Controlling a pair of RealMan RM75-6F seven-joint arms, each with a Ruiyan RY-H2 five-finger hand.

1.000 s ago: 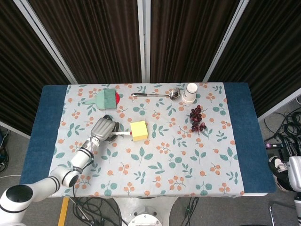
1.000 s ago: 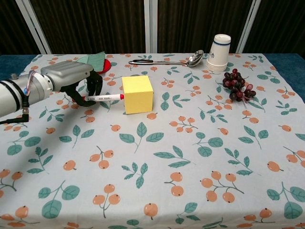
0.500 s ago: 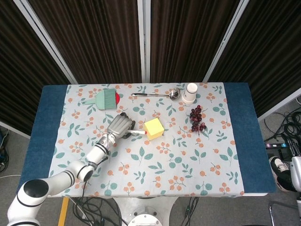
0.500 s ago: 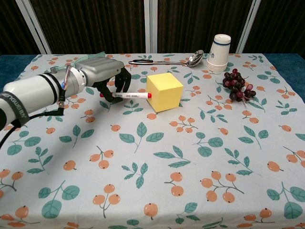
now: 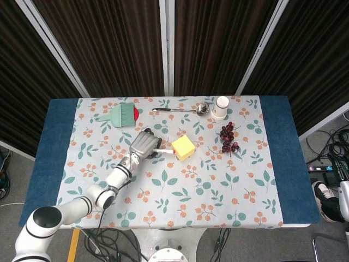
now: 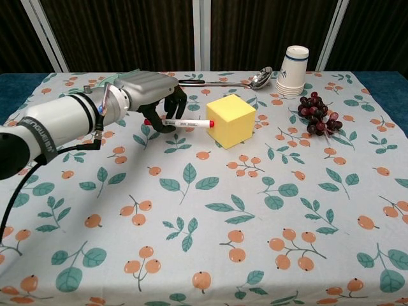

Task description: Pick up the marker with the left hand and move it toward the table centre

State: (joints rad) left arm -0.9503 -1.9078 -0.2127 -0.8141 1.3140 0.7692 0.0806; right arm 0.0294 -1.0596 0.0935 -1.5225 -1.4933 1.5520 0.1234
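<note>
My left hand (image 5: 144,146) (image 6: 155,95) grips a white marker (image 6: 182,122) with red ends, held level just above the cloth. The marker's right tip touches the yellow cube (image 6: 234,120) (image 5: 183,147), which sits near the table centre, turned at an angle. In the head view the marker (image 5: 163,151) pokes out from the fingers toward the cube. My right hand is not visible in either view.
A green brush with a red part (image 5: 123,115) lies at the back left. A metal ladle (image 5: 180,109) and an upside-down paper cup (image 5: 221,107) are at the back. Dark grapes (image 5: 229,138) lie right of the cube. The flowered cloth (image 5: 180,196) covers the table.
My left hand has carried the marker rightward toward the centre. The yellow cube has been pushed right by the marker tip and has turned.
</note>
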